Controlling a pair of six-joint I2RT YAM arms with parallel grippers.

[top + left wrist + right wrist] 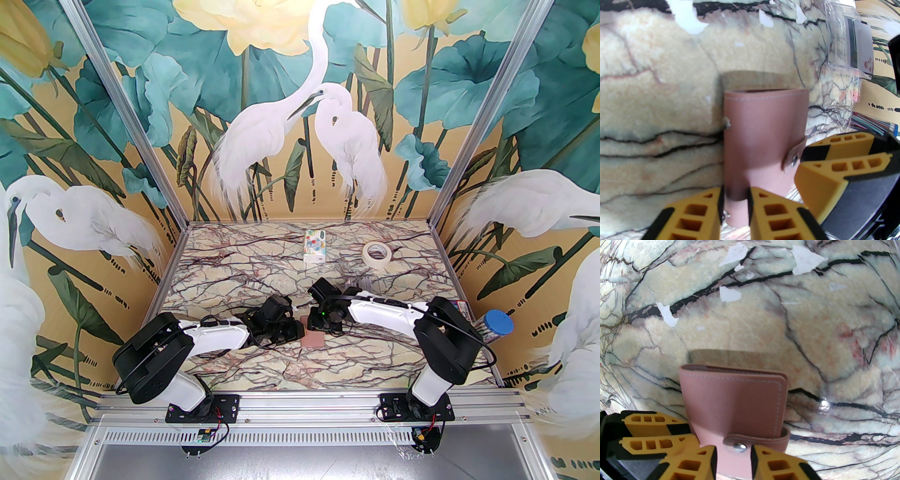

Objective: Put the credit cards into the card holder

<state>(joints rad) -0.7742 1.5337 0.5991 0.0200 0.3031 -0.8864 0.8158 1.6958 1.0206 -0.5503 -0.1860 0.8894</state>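
Observation:
The dusty-pink card holder point(313, 338) is at mid-table between both arms, folded shut with its snap strap fastened. In the left wrist view my left gripper point(734, 194) is open over the near edge of the card holder point(764, 131). In the right wrist view my right gripper point(733, 451) is open over the strap tab of the card holder point(733, 401). The holder lies on the table. A pale credit card point(863, 46) with a dark stripe lies in a clear plastic box beyond it.
A white patterned tissue pack point(315, 245) and a roll of tape point(378, 254) sit near the back wall. A striped pack point(464, 309) and a blue-capped container point(497, 324) stand at the right edge. The clear box point(363, 283) sits just behind the right wrist.

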